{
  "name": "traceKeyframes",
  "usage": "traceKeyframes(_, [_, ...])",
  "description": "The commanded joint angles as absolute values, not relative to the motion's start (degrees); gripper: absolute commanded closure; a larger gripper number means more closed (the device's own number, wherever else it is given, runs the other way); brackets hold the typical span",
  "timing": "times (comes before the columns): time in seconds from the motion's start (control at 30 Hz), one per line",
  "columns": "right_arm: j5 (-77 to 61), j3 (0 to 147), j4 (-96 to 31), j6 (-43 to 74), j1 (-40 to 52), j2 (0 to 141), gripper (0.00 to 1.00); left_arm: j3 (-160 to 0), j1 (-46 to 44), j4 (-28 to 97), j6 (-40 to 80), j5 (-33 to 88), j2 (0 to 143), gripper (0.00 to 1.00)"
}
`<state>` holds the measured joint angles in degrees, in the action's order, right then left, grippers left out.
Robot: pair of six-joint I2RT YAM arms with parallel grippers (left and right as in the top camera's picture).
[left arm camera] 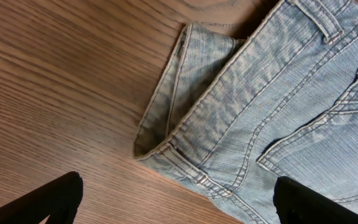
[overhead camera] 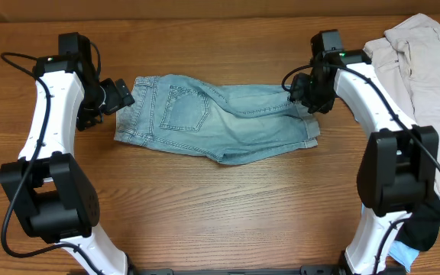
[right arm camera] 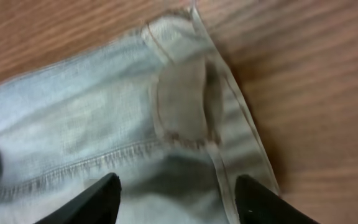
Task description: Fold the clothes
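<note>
- Your shorts [overhead camera: 220, 122] lie mid-bench [overhead camera: 220, 221], long axis running left-right: waistband toward the left tool [overhead camera: 127, 98], hems toward the right tool [overhead camera: 296, 86].
- The left tool stands open and the right tool is closing, one over each end.

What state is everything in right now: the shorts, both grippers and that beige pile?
Denim shorts: lying flat, back pocket facing up.
Left gripper: open, over the waistband corner, holding nothing.
Right gripper: closing, over the leg hem end, holding nothing.
Beige trousers: crumpled and unfolded, off to the side.
</note>
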<state>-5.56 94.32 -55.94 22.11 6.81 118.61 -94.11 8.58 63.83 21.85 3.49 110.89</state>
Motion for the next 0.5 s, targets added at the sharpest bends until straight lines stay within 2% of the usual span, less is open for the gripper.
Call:
traceKeyframes(0.0, [-4.9, 94.1, -54.1, 22.7, 6.9, 120.0, 0.49, -94.2, 8.1, 63.8, 20.5, 3.8, 111.4, 0.0])
traceKeyframes(0.1, [-3.8, 94.1, -53.1, 22.7, 6.9, 120.5, 0.59, -94.2, 8.1, 63.7, 20.5, 3.8, 111.4, 0.0])
traceKeyframes(0.4, [-1.7, 94.1, -52.2, 22.7, 6.9, 121.3, 0.73, -94.2, 8.1, 63.6, 20.5, 2.6, 111.4, 0.0])
traceKeyframes(0.47, [-0.8, 94.1, -51.8, 22.7, 6.9, 122.2, 0.82, -94.2, 8.1, 63.6, 20.5, 2.6, 111.4, 0.0])
